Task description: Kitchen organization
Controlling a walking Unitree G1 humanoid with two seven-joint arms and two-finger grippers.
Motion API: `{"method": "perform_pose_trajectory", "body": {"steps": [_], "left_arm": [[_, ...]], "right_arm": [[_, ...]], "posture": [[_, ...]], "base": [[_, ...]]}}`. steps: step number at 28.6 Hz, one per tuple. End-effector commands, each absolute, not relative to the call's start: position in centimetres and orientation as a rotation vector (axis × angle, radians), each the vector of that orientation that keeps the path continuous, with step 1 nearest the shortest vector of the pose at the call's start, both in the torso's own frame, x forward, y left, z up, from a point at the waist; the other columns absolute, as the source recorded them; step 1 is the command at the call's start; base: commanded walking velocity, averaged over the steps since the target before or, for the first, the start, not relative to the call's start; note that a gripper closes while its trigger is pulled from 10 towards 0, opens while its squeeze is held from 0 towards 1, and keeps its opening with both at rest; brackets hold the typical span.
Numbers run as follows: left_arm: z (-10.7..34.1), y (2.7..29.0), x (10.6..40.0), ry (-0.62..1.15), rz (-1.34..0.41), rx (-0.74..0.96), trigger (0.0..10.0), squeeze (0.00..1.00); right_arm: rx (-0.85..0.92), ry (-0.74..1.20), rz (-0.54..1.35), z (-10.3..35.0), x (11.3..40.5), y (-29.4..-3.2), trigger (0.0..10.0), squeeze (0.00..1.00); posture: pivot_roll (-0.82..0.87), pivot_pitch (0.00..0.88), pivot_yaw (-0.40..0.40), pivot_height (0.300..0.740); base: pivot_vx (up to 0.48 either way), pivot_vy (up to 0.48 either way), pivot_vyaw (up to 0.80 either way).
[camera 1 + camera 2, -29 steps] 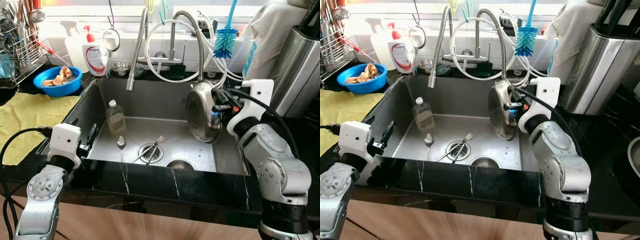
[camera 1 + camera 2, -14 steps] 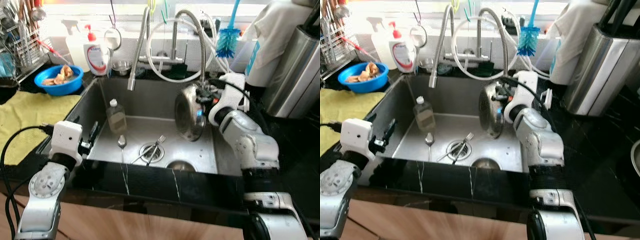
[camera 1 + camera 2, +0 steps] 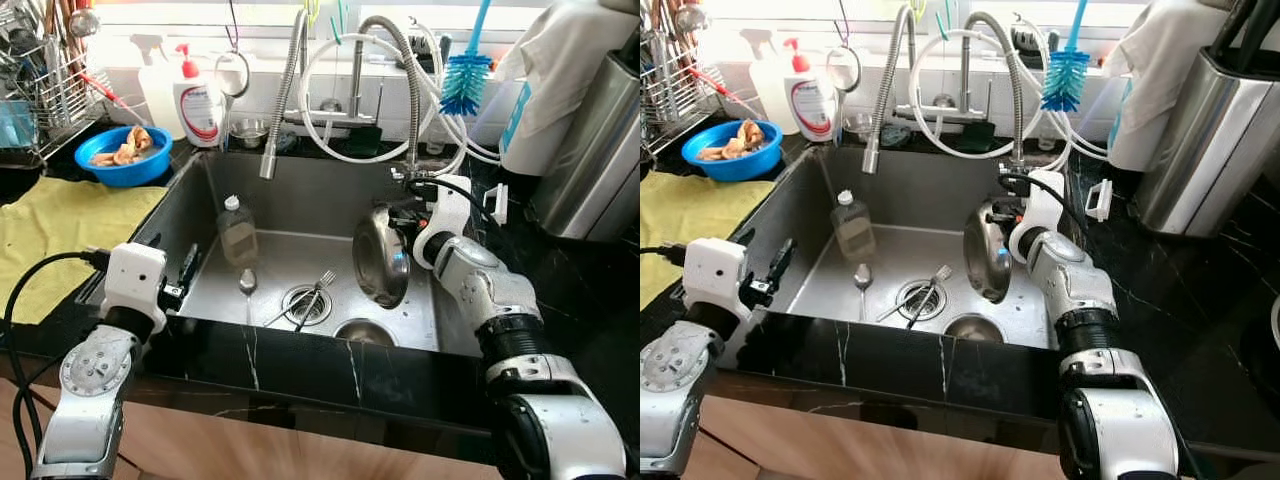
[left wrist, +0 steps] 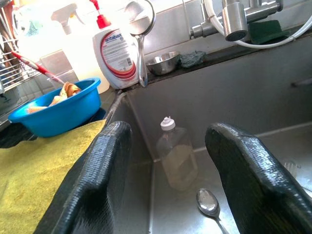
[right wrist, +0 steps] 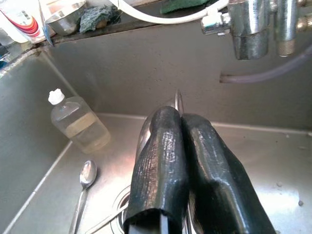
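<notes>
Bowl (image 3: 381,258) is standing on edge inside the sink (image 3: 300,200), pinched by the right gripper (image 3: 402,222); the left gripper (image 4: 168,161) is hanging wide open, empty.

Your right arm is bent at the elbow, forearm angled inward and down; right pincer (image 3: 392,228) has its two black fingers (image 5: 165,161) pressed together, clamped on a thin metal rim. Your left arm is held low at your left side, wrist level; left pincer (image 4: 168,161) points forward with its fingers (image 4: 100,170) spread wide, gripping nothing.
</notes>
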State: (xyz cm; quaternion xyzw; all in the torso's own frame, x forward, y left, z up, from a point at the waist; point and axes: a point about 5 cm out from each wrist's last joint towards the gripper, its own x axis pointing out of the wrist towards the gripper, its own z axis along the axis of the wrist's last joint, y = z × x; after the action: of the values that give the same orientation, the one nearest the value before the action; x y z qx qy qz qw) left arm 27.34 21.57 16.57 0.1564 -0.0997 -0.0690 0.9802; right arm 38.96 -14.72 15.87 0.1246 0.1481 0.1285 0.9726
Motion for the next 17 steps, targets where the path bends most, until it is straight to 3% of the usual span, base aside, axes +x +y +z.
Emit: {"method": "perform_pose_trajectory", "body": {"steps": [1, 2, 3, 16, 17], "left_arm": [[16.63, 21.37, 27.52, -0.203, -0.147, 0.306, 10.0, 0.0], [16.62, 21.36, 27.52, -0.202, -0.148, 0.306, 10.0, 0.0], [16.63, 21.36, 27.53, -0.203, -0.148, 0.307, 10.0, 0.0], [16.63, 21.36, 27.49, -0.205, -0.151, 0.309, 10.0, 0.0], [16.63, 21.39, 27.45, -0.205, -0.149, 0.309, 10.0, 0.0]], "right_arm": [[0.238, 0.267, 0.269, 16.8, 39.35, -14.6, 10.0, 0.85], [0.237, 0.268, 0.267, 16.77, 39.39, -14.63, 10.0, 0.85], [0.237, 0.269, 0.267, 16.74, 39.41, -14.66, 10.0, 1.0], [0.219, 0.261, 0.269, 16.27, 39.53, -14.64, 10.0, 1.0], [0.179, 0.201, 0.266, 16.93, 39.62, -14.64, 10.0, 0.0]], "posture": [[-0.04, 0.0, 0.031, 0.74], [-0.04, 0.0, 0.031, 0.74], [-0.04, 0.0, 0.031, 0.74], [-0.04, 0.0, 0.031, 0.74], [-0.04, 0.0, 0.031, 0.74]], "base": [[0.0, 0.0, 0.0], [0.0, 0.0, 0.0], [0.0, 0.0, 0.0], [0.0, 0.0, 0.0], [0.0, 0.0, 0.0]]}}
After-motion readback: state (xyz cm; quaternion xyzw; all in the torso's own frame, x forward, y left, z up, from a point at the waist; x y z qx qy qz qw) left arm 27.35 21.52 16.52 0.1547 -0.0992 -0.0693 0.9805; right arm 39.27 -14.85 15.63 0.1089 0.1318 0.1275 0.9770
